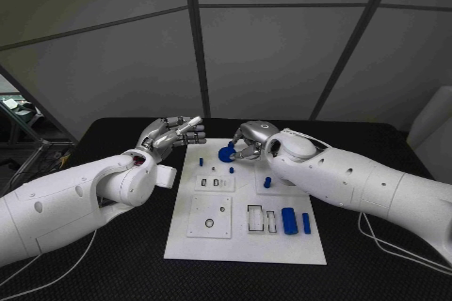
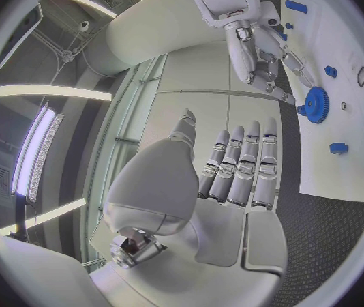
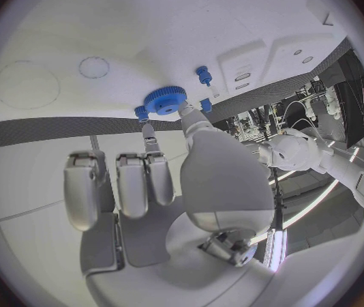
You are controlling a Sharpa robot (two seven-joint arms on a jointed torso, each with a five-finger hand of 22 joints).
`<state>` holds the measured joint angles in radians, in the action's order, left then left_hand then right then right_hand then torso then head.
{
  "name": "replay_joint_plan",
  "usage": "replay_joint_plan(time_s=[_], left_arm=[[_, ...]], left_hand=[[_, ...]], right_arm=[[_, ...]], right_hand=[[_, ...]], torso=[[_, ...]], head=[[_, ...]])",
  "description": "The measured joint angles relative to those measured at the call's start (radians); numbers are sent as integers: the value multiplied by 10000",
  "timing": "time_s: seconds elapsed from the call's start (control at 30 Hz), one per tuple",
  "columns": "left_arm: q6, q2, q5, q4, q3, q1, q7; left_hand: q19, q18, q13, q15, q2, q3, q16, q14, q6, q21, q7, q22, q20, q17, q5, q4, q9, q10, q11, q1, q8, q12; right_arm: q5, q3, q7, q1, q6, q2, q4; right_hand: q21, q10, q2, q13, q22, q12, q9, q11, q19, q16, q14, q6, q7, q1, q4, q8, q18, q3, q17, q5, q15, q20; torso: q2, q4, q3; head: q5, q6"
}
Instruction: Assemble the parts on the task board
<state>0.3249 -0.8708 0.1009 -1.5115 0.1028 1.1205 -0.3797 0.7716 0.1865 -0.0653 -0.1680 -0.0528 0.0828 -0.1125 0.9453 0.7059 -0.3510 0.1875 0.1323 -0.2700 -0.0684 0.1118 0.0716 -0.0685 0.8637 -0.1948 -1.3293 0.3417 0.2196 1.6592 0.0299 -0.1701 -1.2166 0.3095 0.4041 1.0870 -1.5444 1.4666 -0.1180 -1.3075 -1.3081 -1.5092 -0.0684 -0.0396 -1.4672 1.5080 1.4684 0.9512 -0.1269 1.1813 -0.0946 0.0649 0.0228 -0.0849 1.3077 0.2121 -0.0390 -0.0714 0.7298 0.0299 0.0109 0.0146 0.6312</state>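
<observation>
Table (image 1: 113, 262): black, carrying the task board at its middle; both arms reach in over it.
Task board (image 1: 245, 249): white plate lying flat, its long side running from the near edge of the table toward the far edge; it has several rectangular recessed panels.
Right hand (image 1: 247, 144): over the far end of the board, fingers curled around the blue gear, pinching it between thumb and fingertips; the right wrist view shows the gear at the tips of the fingers (image 3: 150, 140).
Left hand (image 1: 172, 135): raised beside the far left corner of the board, holding nothing, fingers extended and slightly apart, as the left wrist view shows (image 2: 233, 170).
Blue gear (image 1: 227, 154): toothed disc in the right hand's grip, at the far end of the board.
Large blue cylinder (image 1: 289, 221): lying near the board's right edge, toward the near end.
Small blue cylinder (image 1: 306, 223): lying just beside the large one, nearer the right edge.
Blue peg (image 1: 268, 181): standing on the board's right half, near its middle.
Small blue pegs (image 1: 200, 161): two standing at the far end, near the gear.
</observation>
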Motion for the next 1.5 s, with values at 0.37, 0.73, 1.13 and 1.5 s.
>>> replay_joint_plan(time_s=[0.37, 0.73, 1.13, 1.5], left_arm=[[-1, -111, 1, 74, -1, 0, 1], [-11, -4, 1, 304, -2, -4, 1], [-24, 100, 1, 520, -7, -29, -1], [-43, 164, 1, 601, -5, -43, -1]], left_hand=[[0, 0, 0, 0, 0, 0, 0, 0, 0, 0, 0, -14, 0, 0, 0, 0, 9, 0, 0, 0, 0, 0], [0, 1, 0, 0, 0, 0, 0, 0, 0, 0, 0, -13, 0, -1, 0, 0, 8, 0, 0, 0, 0, 0], [0, 0, 0, 0, 0, 28, 0, 0, 0, 0, 0, -12, 0, -1, 0, -28, 7, 0, 0, 0, 0, -39], [0, 0, 0, 0, 0, 27, 0, 0, 0, 0, 0, -12, 0, -1, 0, -27, 7, 0, 0, 0, 0, -39]], right_arm=[[-2511, 80, 1206, 2, 644, 2802, 1579], [-4871, 89, 2474, -2, 85, 3384, 526], [-5263, 87, 2834, 15, -589, 3114, -49], [-5198, 86, 2890, 68, -1075, 2894, -456]], right_hand=[[220, 0, 125, 0, 2, 375, -1, 0, 0, -165, 0, 265, 62, 1380, 693, 8, -1, -401, -1, -78, 0, 1], [265, 0, 65, 0, 3, 376, 11, 1, 0, -209, 0, 294, 32, 1596, 978, 8, -1, -412, -2, -89, 0, 1], [265, 0, 65, 0, 4, 376, 19, 1, 0, -209, 0, 293, 34, 1596, 1019, 8, -1, -371, -2, -88, -1, 1], [265, 0, 65, 0, 5, 376, 19, 1, 0, -209, 0, 293, 34, 1596, 1018, 8, -1, -371, -3, -89, 0, 2]], torso=[[-82, -231, -48], [-113, -390, -139], [-58, -367, -212], [-54, -368, -211]], head=[[-94, -174], [-181, -221], [-248, -157], [-290, -71]])
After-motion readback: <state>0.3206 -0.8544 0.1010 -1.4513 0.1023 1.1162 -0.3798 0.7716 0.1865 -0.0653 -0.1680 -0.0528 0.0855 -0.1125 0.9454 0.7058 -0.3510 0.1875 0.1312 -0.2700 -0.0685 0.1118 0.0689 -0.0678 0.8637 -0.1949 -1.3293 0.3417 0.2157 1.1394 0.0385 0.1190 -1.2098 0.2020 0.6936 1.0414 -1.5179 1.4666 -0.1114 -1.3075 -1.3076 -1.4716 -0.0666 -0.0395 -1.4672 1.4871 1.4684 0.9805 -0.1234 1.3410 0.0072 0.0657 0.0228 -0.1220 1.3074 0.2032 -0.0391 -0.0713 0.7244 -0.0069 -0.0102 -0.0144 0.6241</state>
